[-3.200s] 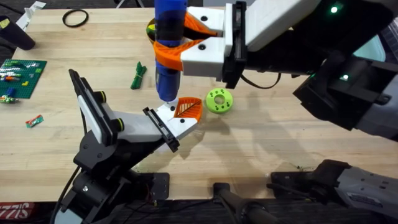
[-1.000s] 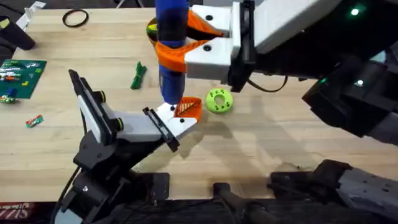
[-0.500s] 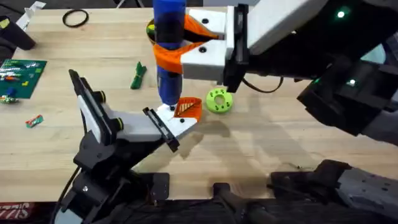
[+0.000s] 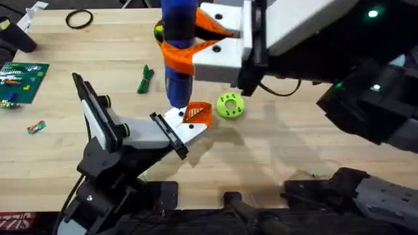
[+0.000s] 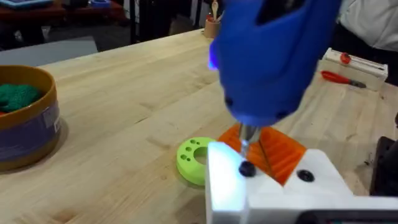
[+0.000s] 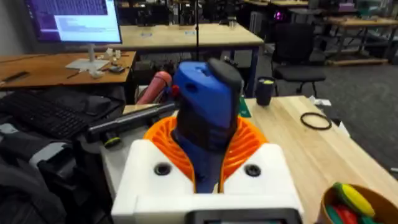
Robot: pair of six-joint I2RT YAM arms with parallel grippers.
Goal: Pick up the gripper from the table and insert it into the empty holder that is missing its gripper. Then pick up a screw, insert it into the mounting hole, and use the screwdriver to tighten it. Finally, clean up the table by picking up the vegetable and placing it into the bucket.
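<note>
My right gripper (image 4: 186,46) has its orange ribbed fingers (image 6: 239,146) closed around the screwdriver (image 4: 177,49), which stands upright with its silvery tip on the holder (image 4: 179,127). The step in hand is tightening the screw (image 5: 247,168). To do it well, I keep the driver vertical and centred on the screw head, press down lightly and steadily so the bit does not cam out, and avoid side load that could shift the bracket. My left arm ends in the holder; I cannot tell the state of any left fingers.

The screwdriver is a thick bright-blue cylinder with a narrow silvery tip; in the left wrist view the tip meets a small dark screw head on the white bracket. A second dark hole (image 5: 305,176) sits just beside it. The holder is a flat white plate with a black edge, near the middle of the surface, toward its near edge. The orange gripper (image 4: 198,112), a triangular ribbed lattice, lies seated against the holder's far side.

The dark-green vegetable (image 4: 145,79) lies on the surface, well apart, toward the far left. The bucket (image 5: 28,118), yellow-rimmed, stands near the far edge behind the driver. A lime-green disc (image 4: 230,105) rests just beside the orange gripper.
</note>
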